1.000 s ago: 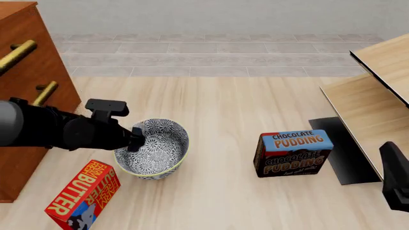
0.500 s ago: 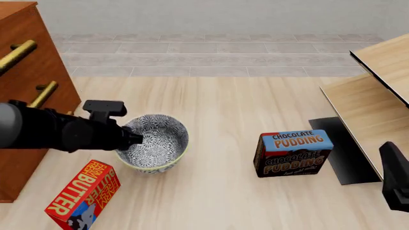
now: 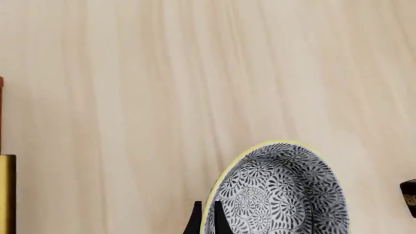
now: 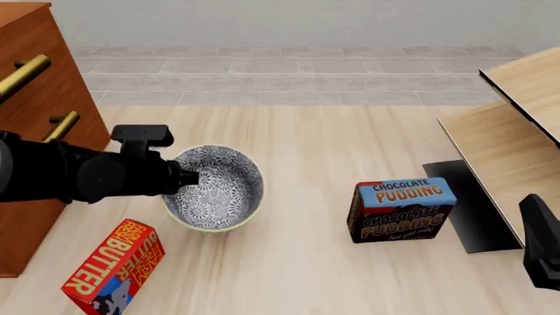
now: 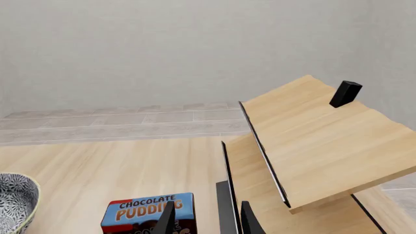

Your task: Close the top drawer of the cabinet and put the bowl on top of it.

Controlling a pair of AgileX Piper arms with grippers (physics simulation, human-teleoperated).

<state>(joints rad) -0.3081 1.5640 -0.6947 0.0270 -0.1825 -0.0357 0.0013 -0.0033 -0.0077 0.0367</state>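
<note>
Bowl [image 4: 214, 190]: round, deep, white with dense dark-blue floral pattern inside and out, pale yellowish rim; tilted, mouth facing up and toward camera in front view; just right of cabinet [image 4: 35, 98], near its lower front corner. In left wrist view bowl [image 3: 279, 192] rim sits between two dark fingertips [image 3: 217, 222].

Cabinet: tall reddish-brown wooden chest at left edge of front view, mostly cropped. Two brass bar handles visible, upper one [image 4: 25, 75] on top drawer [image 4: 39, 79]; drawer position unclear.
</note>
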